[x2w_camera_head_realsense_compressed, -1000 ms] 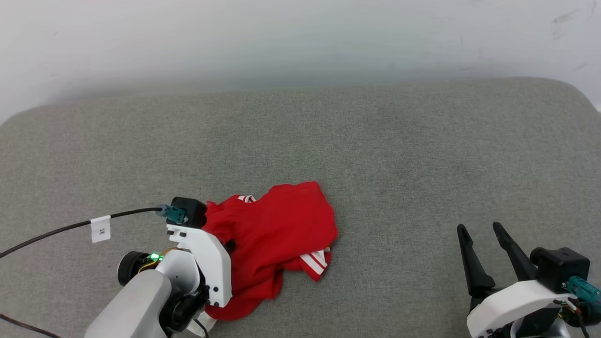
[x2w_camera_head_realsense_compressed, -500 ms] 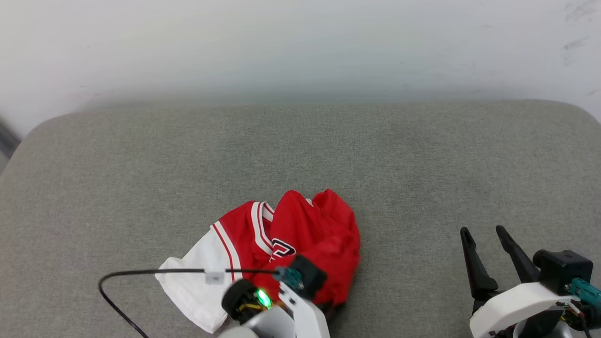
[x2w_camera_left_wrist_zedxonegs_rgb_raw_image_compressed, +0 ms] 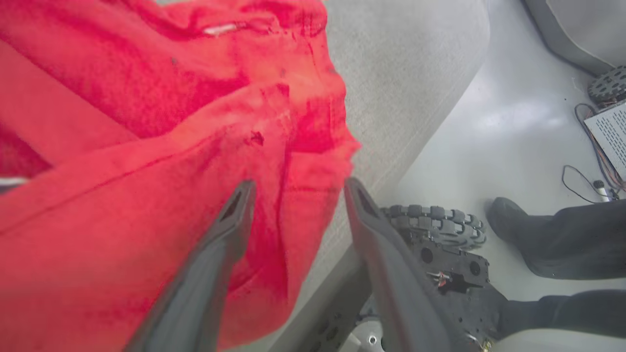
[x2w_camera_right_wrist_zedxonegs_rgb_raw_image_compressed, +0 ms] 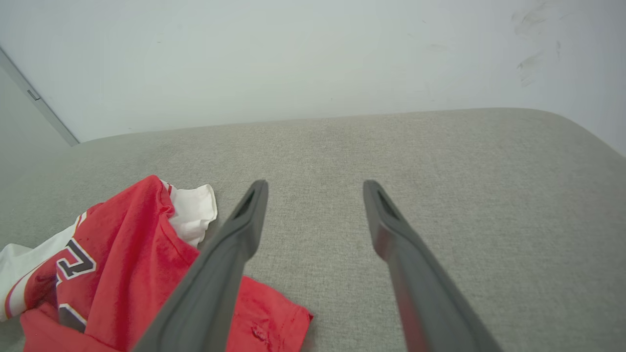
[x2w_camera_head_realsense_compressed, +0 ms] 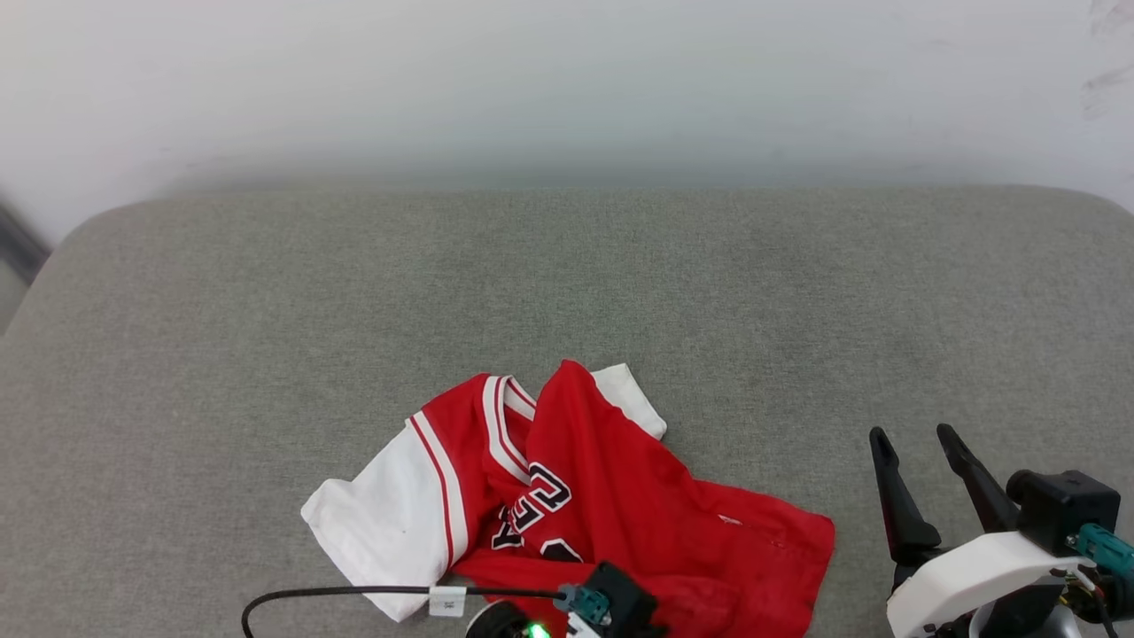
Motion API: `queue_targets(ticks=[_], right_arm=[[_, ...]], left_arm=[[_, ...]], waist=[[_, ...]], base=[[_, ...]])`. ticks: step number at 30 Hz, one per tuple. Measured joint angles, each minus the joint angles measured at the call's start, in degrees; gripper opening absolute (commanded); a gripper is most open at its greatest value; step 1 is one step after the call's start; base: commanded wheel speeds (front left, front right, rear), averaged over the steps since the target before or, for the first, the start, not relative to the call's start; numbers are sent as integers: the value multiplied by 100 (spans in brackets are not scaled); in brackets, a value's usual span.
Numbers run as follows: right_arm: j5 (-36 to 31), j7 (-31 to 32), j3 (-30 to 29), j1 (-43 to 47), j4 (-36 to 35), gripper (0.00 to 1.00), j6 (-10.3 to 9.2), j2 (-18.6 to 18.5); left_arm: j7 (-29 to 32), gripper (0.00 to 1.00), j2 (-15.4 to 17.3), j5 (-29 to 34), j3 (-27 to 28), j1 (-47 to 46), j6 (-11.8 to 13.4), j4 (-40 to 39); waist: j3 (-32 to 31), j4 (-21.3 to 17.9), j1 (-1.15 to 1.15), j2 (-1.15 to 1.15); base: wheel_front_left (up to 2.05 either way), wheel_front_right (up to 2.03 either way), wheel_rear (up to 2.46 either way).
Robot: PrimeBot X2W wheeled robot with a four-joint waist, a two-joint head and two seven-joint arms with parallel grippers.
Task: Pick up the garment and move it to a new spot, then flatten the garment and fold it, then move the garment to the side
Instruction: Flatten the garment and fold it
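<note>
The garment, a red T-shirt, lies crumpled near the front edge of the grey cushion. A white sleeve spreads to its left and a dark print shows. My left wrist sits at the garment's near hem. In the left wrist view my left gripper stands open over the red cloth, which lies under and between the fingers at the cushion's edge. My right gripper is open to the right of the garment with nothing between its fingers. The garment lies to its left there.
The grey cushion stretches wide behind and beside the garment, ending at a white wall. A black cable with a white tag runs to my left wrist. Below the cushion's edge are my base wheel and a person's shoe.
My left arm pulled the garment toward the front edge and spread it out, baring the white sleeve and print. Its jaws then opened. The right gripper stayed put.
</note>
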Motion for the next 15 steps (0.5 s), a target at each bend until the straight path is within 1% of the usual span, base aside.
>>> queue_targets(ticks=[1,2,6,10,15], right_arm=[[0,1,-3,1,8,100,0,0],[-1,9,5,5,32,100,0,-1],[-2,26,-11,64,48,100,0,-1],[-20,52,-19,76,31,100,0,0],[-60,71,-38,105,1,100,0,0]], left_arm=[[-167,100,-32,58,27,-8,9,-21],[-653,100,-104,121,207,-57,83,-170],[-1250,100,-120,241,500,-88,301,-437],[-1813,100,-54,334,953,-120,673,-589],[-2498,100,157,335,1664,-100,1159,-557]], waist=[[-22,12,0,0],[-107,49,0,0],[-264,104,0,0],[-357,171,0,0],[-424,203,0,0]], base=[[0,0,0],[0,0,0],[0,0,0],[0,0,0],[0,0,0]])
